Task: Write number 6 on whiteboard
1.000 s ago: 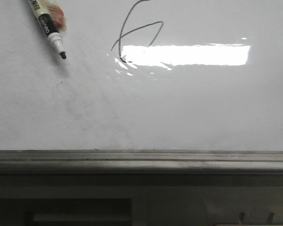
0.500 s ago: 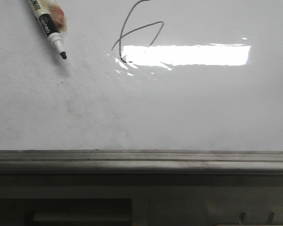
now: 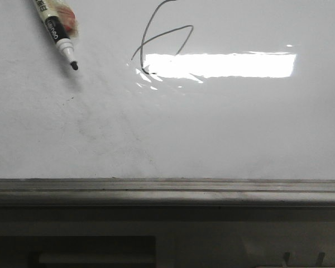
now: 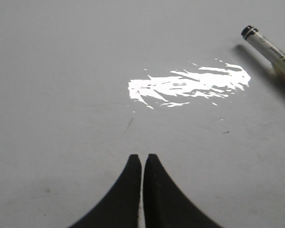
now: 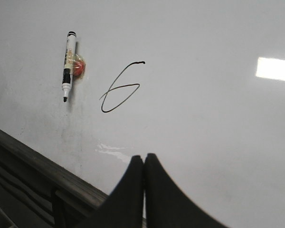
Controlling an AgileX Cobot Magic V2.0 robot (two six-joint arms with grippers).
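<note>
The number 6 (image 5: 119, 90) is drawn on the whiteboard (image 3: 212, 128) as a thin dark line: a short hooked top, a long curved stroke sweeping down, and a narrow slanted loop closing at its foot. In the front view the number 6 (image 3: 162, 39) sits toward the far edge of the board, a little left of centre, with its top cut off by the frame and its lowest part running into a bright rectangular glare (image 3: 220, 65). To its left, toward the far left corner, a marker (image 3: 57, 30) lies on the board uncapped, its dark tip pointing toward the near edge, with a small red and yellowish piece fixed to its barrel. In the right wrist view the marker (image 5: 68, 64) lies just beside the digit, apart from it, neither touching. Faint grey smudges spread over the board between the marker and the near edge. A grey metal rail (image 3: 167, 190) runs along that near edge. The left gripper (image 4: 142, 164) hangs over bare board with its two dark fingers pressed together and nothing between them; the marker's end (image 4: 268, 45) is well apart from it. The right gripper (image 5: 144, 164) is likewise closed and empty, poised above the board near the rail (image 5: 33, 159), clear of the digit.
</note>
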